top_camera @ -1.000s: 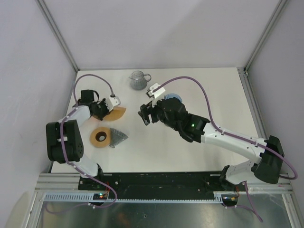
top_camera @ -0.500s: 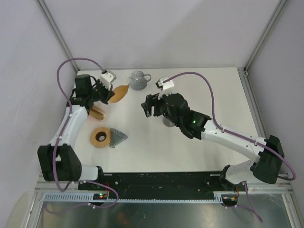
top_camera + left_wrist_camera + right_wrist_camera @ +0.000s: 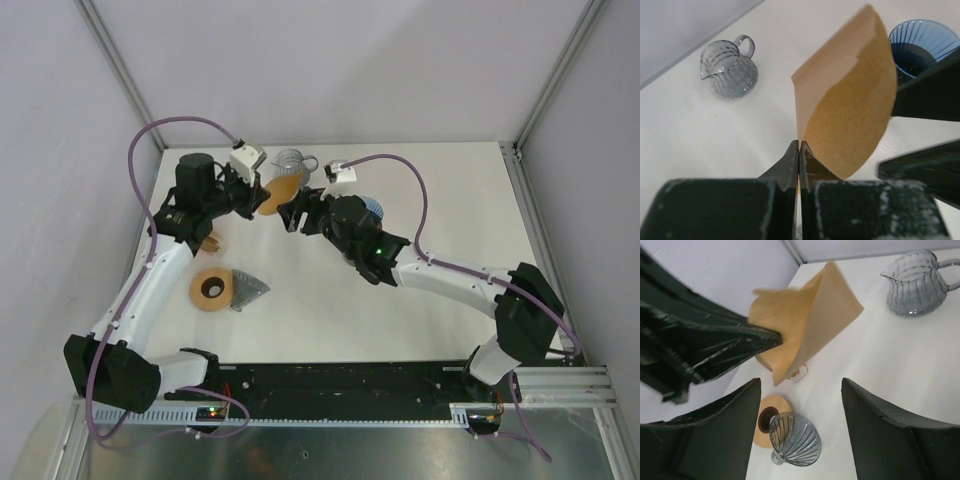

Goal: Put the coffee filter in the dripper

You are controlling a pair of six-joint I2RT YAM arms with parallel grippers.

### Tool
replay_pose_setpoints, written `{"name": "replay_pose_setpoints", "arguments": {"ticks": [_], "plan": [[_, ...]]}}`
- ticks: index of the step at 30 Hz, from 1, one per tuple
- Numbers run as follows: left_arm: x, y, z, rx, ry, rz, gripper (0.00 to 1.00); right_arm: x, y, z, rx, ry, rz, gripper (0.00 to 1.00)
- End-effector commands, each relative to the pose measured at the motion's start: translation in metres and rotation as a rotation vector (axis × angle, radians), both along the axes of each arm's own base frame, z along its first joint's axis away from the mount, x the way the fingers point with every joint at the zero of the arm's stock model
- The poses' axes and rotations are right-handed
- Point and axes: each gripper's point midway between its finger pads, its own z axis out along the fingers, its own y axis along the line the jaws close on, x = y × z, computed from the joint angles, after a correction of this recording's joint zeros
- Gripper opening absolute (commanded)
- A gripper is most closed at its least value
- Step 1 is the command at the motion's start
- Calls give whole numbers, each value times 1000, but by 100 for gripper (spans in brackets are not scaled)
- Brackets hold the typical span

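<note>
Top external view: the brown paper cone coffee filter [image 3: 278,192] is off the white surface [image 3: 330,300], held in the air between the two arms. It is not in any dripper. The blue ribbed glass dripper [image 3: 373,207] stands upright just behind the right end effector [image 3: 293,214], partly hidden by that arm. In the left wrist view it appears vacant. A clear ribbed dripper with a wooden collar [image 3: 248,290] lies on its side, below and well apart from the left end effector [image 3: 256,194]. Which dripper is meant cannot be told; the upright blue one is judged the likelier. A grey ribbed glass jug [image 3: 291,168] stands just beyond both end effectors.

Progress: pick-up is done. Carrying the filter to the dripper, opening the cone and seating it remain.

Left end effector: fingers fully closed, pinching the filter by its lower edge, with the cone fanning upward ahead of the fingertips.

Right end effector: jaws spread wide and holding nothing, with the filter directly ahead of the gap. Contact between its fingers and the paper cannot be confirmed.
</note>
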Motion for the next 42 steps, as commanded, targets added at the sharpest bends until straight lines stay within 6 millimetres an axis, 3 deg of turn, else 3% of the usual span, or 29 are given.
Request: {"name": "replay_pose_setpoints", "arguments": {"ticks": [1, 5, 8, 16, 17, 20, 25, 28, 32, 36, 39, 42], "plan": [[-15, -12, 30, -86, -8, -16, 0, 21, 6, -5, 113, 44, -35, 68], [-25, -16, 31, -116, 13, -43, 0, 29, 7, -12, 117, 48, -50, 58], [-32, -21, 27, -134, 36, -74, 0, 34, 0, -11, 115, 46, -71, 41], [-44, -25, 32, -154, 41, -111, 0, 41, -32, -2, 29, 15, -155, 6], [-47, -28, 33, -164, 46, -134, 5, 40, -35, 1, 19, 11, -140, 3], [-65, -41, 38, -217, 82, -230, 31, 37, -51, 7, -28, 18, -101, 0], [-89, -55, 58, -296, 120, -354, 55, 21, -93, 15, -198, 90, -50, 0], [-91, -58, 72, -313, 109, -384, 57, 18, -127, 21, -243, 163, -20, 0], [-76, -56, 76, -295, 86, -329, 58, 12, -162, 34, -384, 236, -18, 0], [-64, -61, 69, -272, 97, -292, 58, 0, -181, 16, -583, 396, 60, 0], [-63, -74, 68, -256, 100, -303, 59, 1, -194, -3, -697, 520, 82, 0], [-66, -90, 68, -244, 103, -330, 59, -2, -199, -9, -763, 585, 116, 0]]}}
